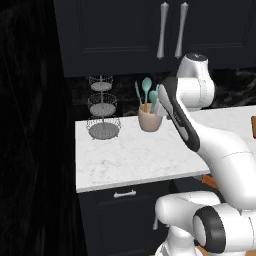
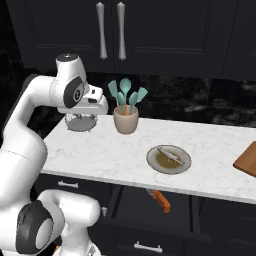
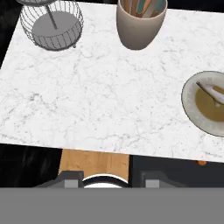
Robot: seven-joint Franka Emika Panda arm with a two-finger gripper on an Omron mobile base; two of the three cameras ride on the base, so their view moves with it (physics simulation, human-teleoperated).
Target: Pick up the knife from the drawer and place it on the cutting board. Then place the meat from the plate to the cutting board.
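Meat, a thin pale piece, lies on the round beige-rimmed plate at centre right of the right base view, on the white marble table. Below, the orange-brown knife handle shows in the open black drawer. The reddish-brown wooden cutting board sits at the right edge. Whether the fingers are released or clenched, I cannot tell.

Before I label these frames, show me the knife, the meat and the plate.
knife (image 2: 161,200): right base view, orange-brown handle, in the drawer.
meat (image 2: 168,155): right base view, middle of the pale strip.
plate (image 2: 152,161): right base view, left rim.

white grey-veined marble counter
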